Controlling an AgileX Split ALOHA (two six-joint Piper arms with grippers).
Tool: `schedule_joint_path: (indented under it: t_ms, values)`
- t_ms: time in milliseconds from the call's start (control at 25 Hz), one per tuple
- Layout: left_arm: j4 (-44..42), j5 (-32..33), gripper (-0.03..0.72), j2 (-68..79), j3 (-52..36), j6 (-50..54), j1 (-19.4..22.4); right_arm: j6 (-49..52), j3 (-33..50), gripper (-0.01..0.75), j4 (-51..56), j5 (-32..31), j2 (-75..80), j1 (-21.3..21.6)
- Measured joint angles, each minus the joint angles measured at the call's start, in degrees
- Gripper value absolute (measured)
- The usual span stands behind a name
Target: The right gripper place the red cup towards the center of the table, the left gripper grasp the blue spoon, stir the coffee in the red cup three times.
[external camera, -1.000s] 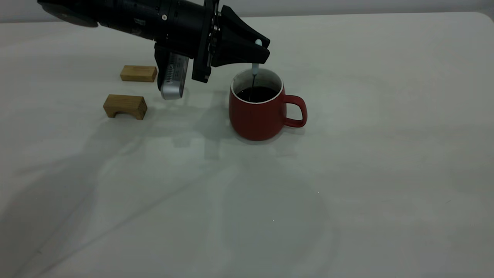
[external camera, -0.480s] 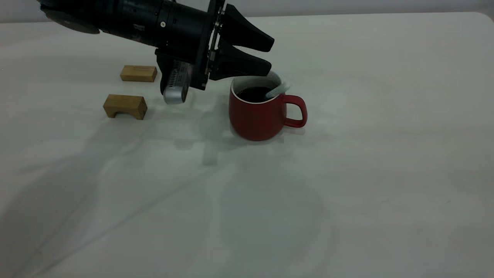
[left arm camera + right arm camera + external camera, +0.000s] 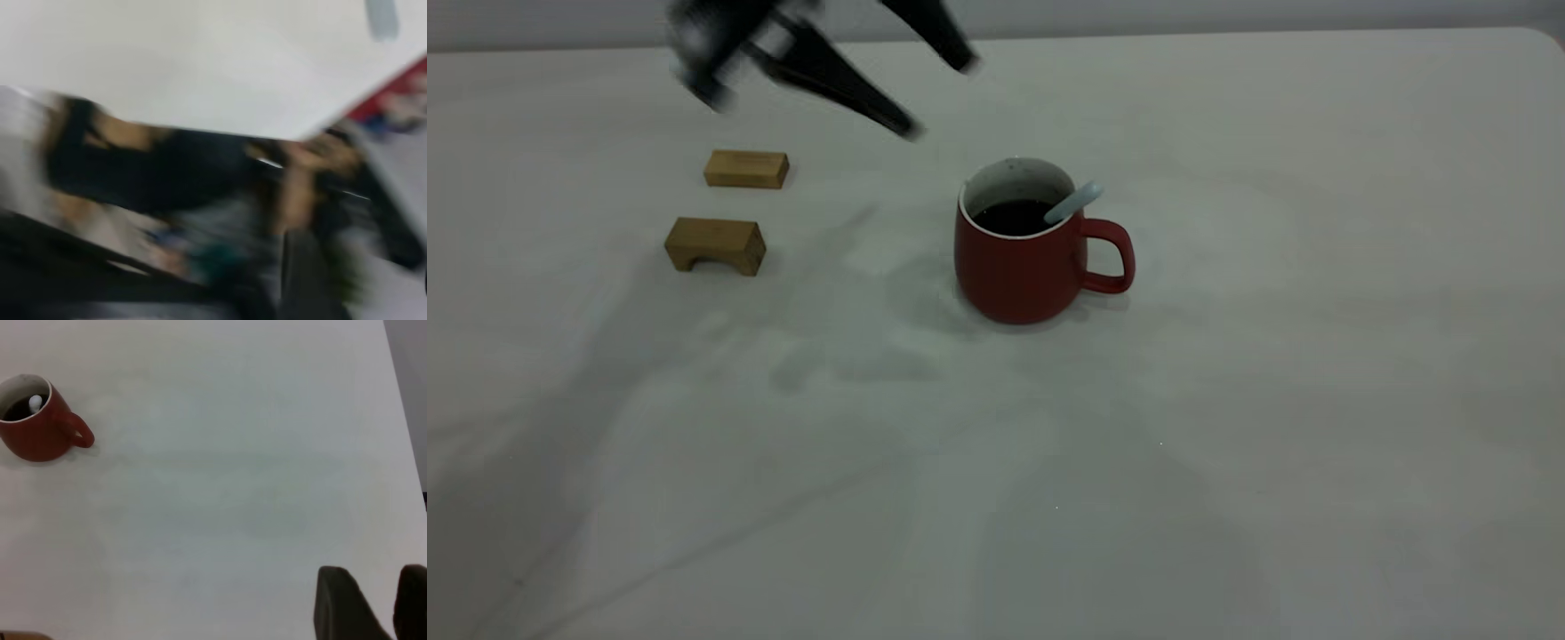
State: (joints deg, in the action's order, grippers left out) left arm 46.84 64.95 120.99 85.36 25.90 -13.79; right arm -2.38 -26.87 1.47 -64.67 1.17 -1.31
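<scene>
— dark red, that cup: the red cup (image 3: 1021, 258) stands upright near the middle of the table (image 3: 1316, 373), a little toward the far edge, its loop handle pointing to the right-hand edge as the outside camera sees it.

— and inside it?

— the coffee (image 3: 1014, 216), nearly black, round surface, well below the white rim. the blue spoon (image 3: 1073, 203) sits in it, leaning on the rim on the handle side, its pale blue handle sticking up and out over the lip. nothing is holding it.

— where is the left gripper?

— the left gripper (image 3: 938, 93) is up in the air over the far edge of the table, left of the cup and well clear of it. it's smeared, but the two black fingers (image 3: 854, 93) are spread wide apart with nothing between them. its own wrist view is too blurred to read.

— and the other arm?

— the right gripper (image 3: 373, 603) shows only in its own wrist view, two dark fingertips with a gap between them, nothing in the gap, over bare table near an edge. the cup (image 3: 39, 423) is far across the table from it, with the spoon's pale end (image 3: 35, 403) showing inside.

— anything else out there?

— two small wooden blocks toward the left edge, apart from each other: a flat wooden block (image 3: 746, 168) nearer the far edge, and an arched wooden block (image 3: 715, 244) just in front of it. both are well apart from the cup.
</scene>
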Motion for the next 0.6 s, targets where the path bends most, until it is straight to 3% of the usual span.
schedule_joint_path:
  t_ms: [280, 600]
  values:
    - [-28.06, 1.98, 0.495, -20.30, 1.33, -1.62, 0.00, 0.00, 0.00, 0.238, 0.00, 0.00, 0.00, 0.00]
    - [-45.51, 1.98, 0.495, -42.51, -0.44, -4.12, 0.00, 0.00, 0.00, 0.238, 0.00, 0.00, 0.00, 0.00]
